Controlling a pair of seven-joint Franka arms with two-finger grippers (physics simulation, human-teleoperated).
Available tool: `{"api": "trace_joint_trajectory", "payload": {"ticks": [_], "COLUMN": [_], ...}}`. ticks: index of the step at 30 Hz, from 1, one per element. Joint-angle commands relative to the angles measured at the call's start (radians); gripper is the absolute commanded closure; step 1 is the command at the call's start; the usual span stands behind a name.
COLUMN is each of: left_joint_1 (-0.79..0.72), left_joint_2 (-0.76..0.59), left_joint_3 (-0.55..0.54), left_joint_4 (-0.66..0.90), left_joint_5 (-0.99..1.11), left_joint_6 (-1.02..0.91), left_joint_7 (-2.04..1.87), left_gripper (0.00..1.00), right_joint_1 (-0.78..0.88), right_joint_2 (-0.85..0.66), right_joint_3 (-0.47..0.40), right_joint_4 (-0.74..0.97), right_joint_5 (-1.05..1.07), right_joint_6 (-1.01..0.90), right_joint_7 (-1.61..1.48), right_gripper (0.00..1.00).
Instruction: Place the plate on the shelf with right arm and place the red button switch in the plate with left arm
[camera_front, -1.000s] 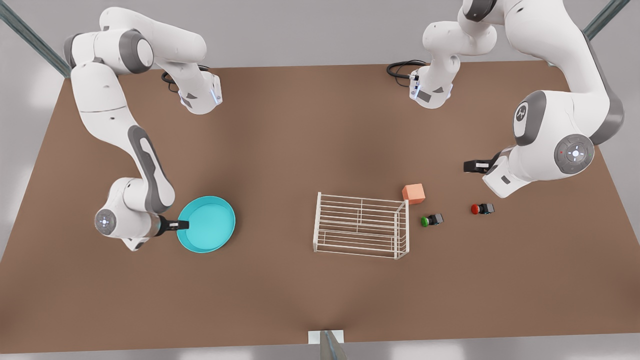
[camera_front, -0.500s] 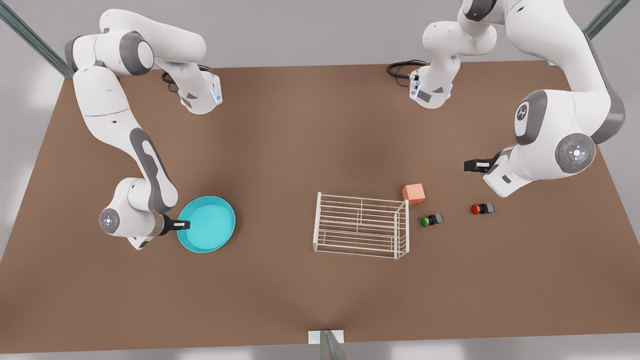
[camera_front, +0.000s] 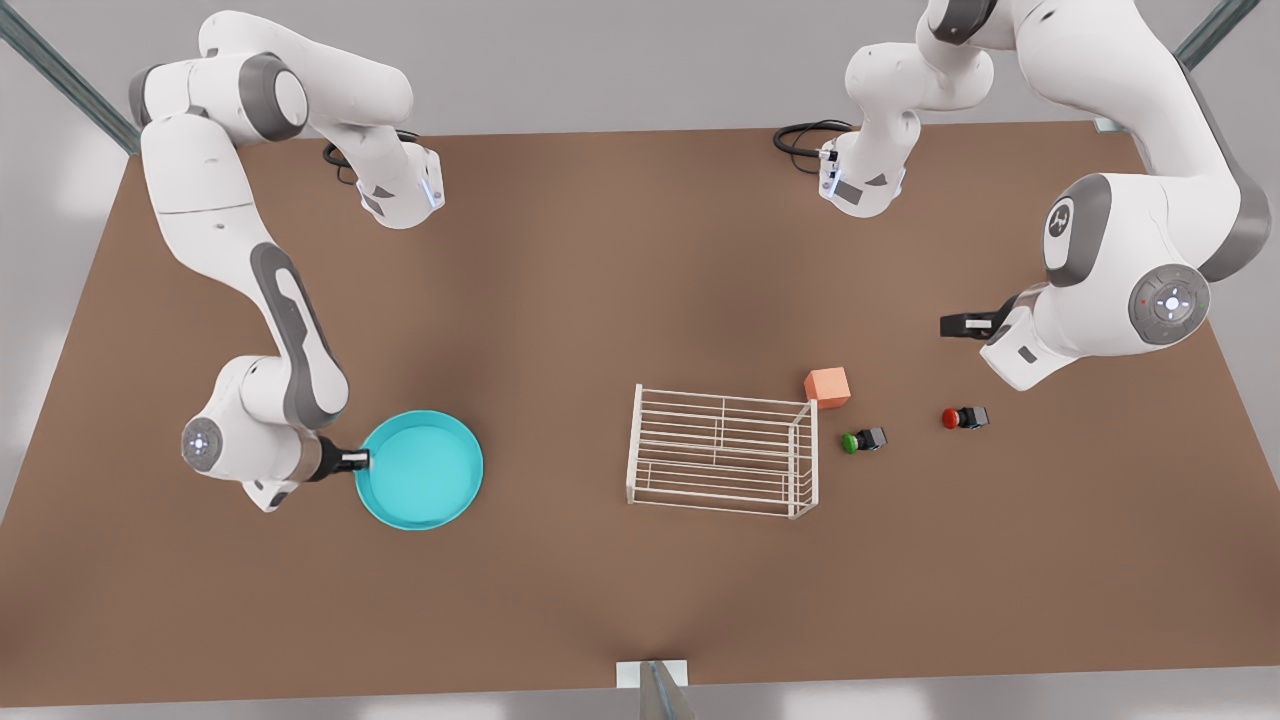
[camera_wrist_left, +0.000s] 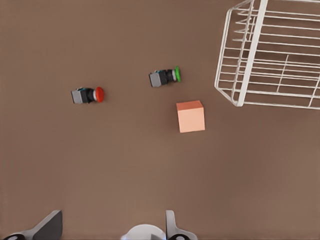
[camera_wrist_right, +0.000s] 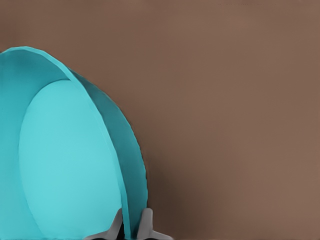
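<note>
One round turquoise plate (camera_front: 420, 470), rim pinched by right gripper (camera_front: 358, 460), left gripper (camera_front: 950, 324) spread wide

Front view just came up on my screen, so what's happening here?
The right gripper is shut on the plate's rim, holding it away from the empty shelf. The left gripper waits open near the red switch, which lies on the table beside a green switch and a cube.

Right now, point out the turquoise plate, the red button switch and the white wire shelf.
turquoise plate (camera_front: 425, 470): front view, middle of its flat floor.
red button switch (camera_front: 951, 418): front view, on its red cap.
white wire shelf (camera_front: 720, 436): front view, on a top-tier bar.
</note>
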Motion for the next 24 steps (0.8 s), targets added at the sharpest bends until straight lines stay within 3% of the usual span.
{"api": "trace_joint_trajectory", "payload": {"ticks": [1, 3, 10, 14, 18, 24], "left_joint_1": [0.0, 0.001, 0.017, 0.216, 0.181, 0.181], "left_joint_2": [-0.001, -0.001, -0.001, 0.155, 0.076, 0.1], "left_joint_3": [0.0, 0.0, 0.0, 0.003, 0.106, 0.146], "left_joint_4": [0.0, 0.002, 0.007, 0.0, -0.527, -0.705], "left_joint_5": [0.001, 0.001, -0.004, 0.0, -0.004, -0.008], "left_joint_6": [-0.008, -0.006, -0.008, 0.144, 0.79, 1.127], "left_joint_7": [-0.002, -0.002, -0.008, -0.095, -0.762, -1.244], "left_gripper": [0.0, 0.0, 0.0, 0.0, 0.0, 0.0], "right_joint_1": [0.001, 0.014, 0.011, 0.07, 0.202, 0.359], "right_joint_2": [-0.001, -0.001, -0.002, 0.01, 0.107, 0.208], "right_joint_3": [0.024, 0.035, 0.211, 0.262, 0.267, 0.265], "right_joint_4": [0.053, 0.111, 0.276, 0.366, 0.504, 0.605], "right_joint_5": [-0.008, 0.004, 0.084, 0.21, 0.24, 0.244], "right_joint_6": [-0.149, -0.211, -0.254, -0.255, -0.246, -0.117], "right_joint_7": [0.019, 0.021, 0.015, 0.079, 0.202, 0.306], "right_gripper": [0.79, 0.79, 0.79, 0.79, 0.79, 0.79]}}
